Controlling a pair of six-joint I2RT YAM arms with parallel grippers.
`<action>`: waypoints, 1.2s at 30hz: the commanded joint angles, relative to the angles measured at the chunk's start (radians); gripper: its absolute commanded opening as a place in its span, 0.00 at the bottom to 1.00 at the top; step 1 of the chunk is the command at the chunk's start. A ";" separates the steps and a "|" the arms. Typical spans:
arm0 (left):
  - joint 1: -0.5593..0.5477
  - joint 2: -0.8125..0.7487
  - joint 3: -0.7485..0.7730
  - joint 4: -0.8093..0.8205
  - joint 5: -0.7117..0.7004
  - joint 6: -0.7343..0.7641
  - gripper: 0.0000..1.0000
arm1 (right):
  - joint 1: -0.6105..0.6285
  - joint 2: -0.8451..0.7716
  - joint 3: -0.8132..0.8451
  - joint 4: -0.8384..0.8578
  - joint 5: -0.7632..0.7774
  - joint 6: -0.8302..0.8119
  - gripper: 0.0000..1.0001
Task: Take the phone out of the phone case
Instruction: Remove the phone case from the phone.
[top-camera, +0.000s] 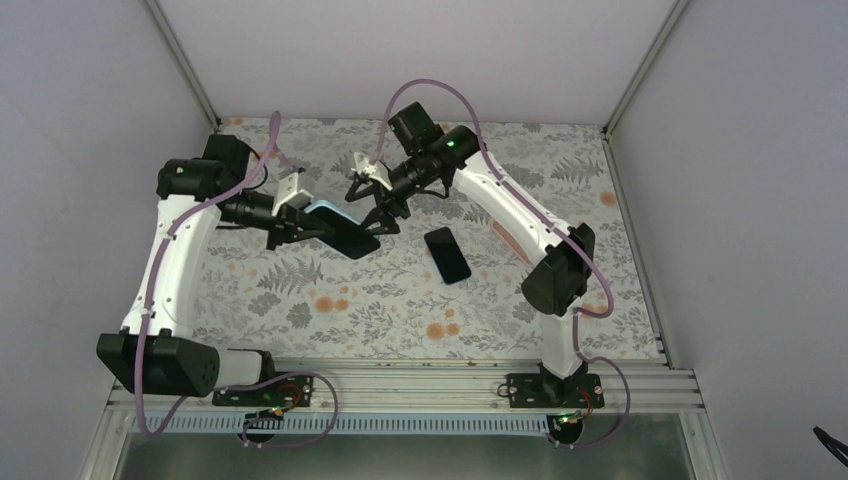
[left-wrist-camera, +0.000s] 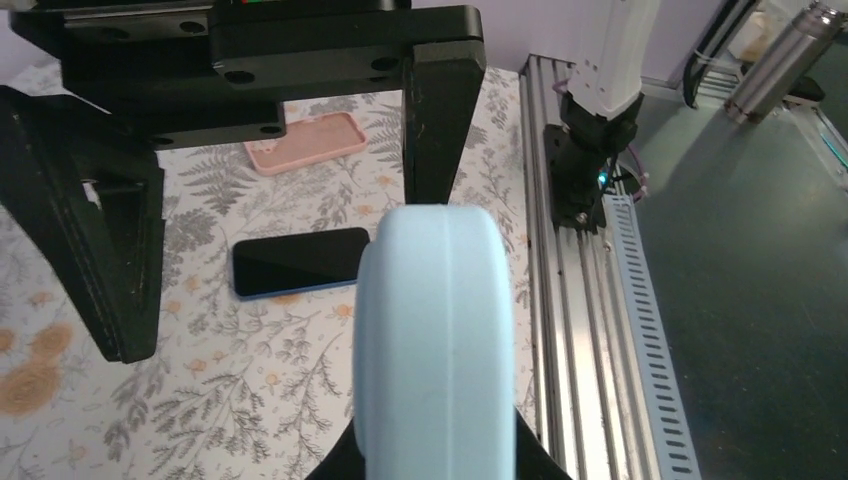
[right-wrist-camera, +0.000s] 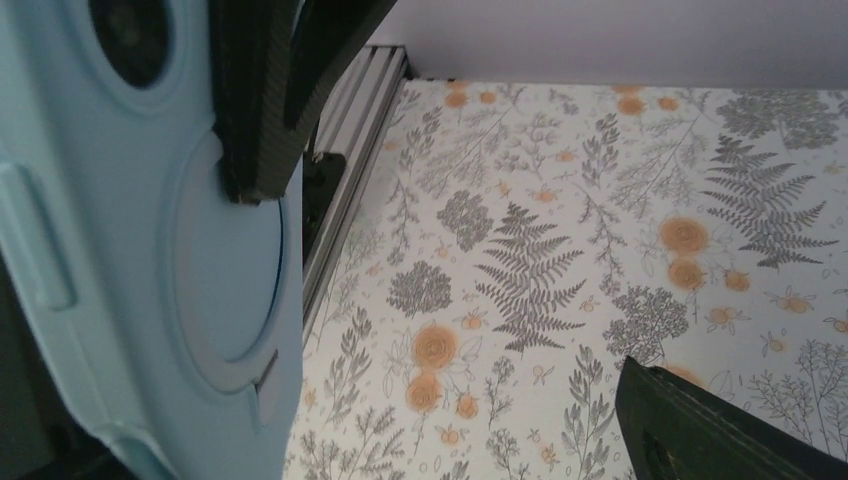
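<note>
**Figure.** One-arm hold during phone extraction. The light-blue, round-cornered silicone phone case (top-camera: 322, 209) is raised off the floral-printed tablecloth (right-wrist-camera: 600, 250), tilted, between the two arms. The dark flat phone (top-camera: 352, 236) lies against the case's upper face. It is judged to be seated there; whether any edge has sprung free cannot be told.

The left gripper (top-camera: 303, 233), at the case's left end, has its jaws nearly closed. The case edge is clamped between its two black fingers.

The right gripper (top-camera: 378, 205), at the case's right end, is spread. One left finger (right-wrist-camera: 255, 110) lies on the case back beside the camera opening, and one right finger is well clear. This leaves the case held by the left gripper alone, and a push on the back could drive the phone forward. The left gripper bears the weight.

To the right of the case, a second black slab-shaped phone (top-camera: 447, 255) lies flat on the cloth. In the left wrist view, a pink case (left-wrist-camera: 305, 142) lies beyond that phone.
</note>
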 joint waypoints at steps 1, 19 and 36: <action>-0.003 0.007 -0.028 0.485 0.042 -0.194 0.02 | 0.132 -0.050 0.036 0.240 -0.509 0.233 0.90; -0.022 -0.221 -0.079 0.990 -0.471 -0.462 1.00 | -0.144 -0.210 -0.278 0.643 -0.210 0.642 0.03; -0.484 0.025 -0.162 1.649 -0.989 -0.370 1.00 | -0.308 0.018 0.020 0.776 0.311 0.904 0.03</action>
